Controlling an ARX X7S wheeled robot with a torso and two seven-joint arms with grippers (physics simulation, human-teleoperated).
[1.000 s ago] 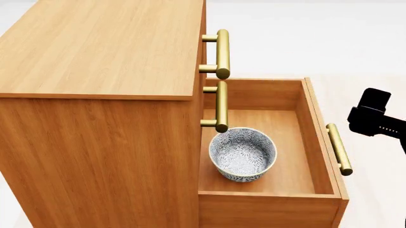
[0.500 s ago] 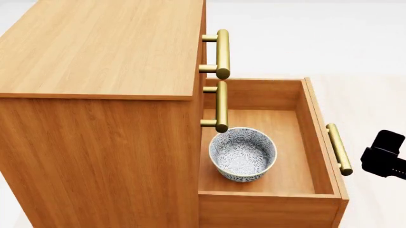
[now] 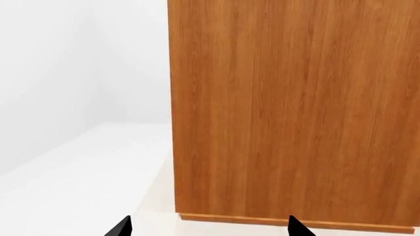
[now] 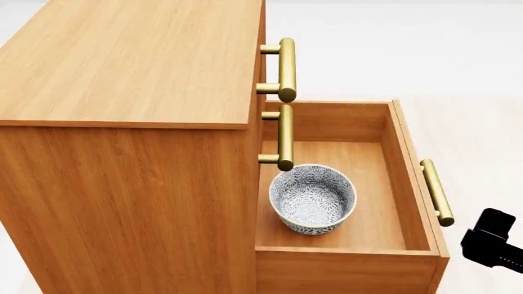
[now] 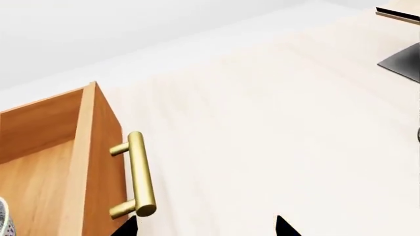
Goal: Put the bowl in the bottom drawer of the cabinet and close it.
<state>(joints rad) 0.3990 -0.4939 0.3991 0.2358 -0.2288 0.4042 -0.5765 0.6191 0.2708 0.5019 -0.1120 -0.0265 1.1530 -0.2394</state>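
The right gripper's fingers (image 5: 281, 227) show only as 2 dark tips spread well apart with nothing between them, so they read as released; the left gripper's fingers (image 3: 120, 227) are likewise spread and empty, facing the plain side panel of the cabinet (image 3: 295, 108). In the head view the right gripper (image 4: 493, 248) has dropped over the last second from about 3 o'clock of the pulled-out bottom drawer (image 4: 413, 184) to about 4 o'clock, low and just outside its front. The bowl (image 4: 313, 198) sits upright on the drawer floor, toward the cabinet side, under the middle drawer's handle (image 4: 283, 138). Bowl and drawer have not shifted. That suggests placing is done and only closing remains. From the right wrist view, the drawer's brass bar handle (image 5: 139, 172) lies at roughly 10 o'clock from the fingertips, near but not touching. A push on the drawer front seems the next need; the bowl may slide if shoved hard.
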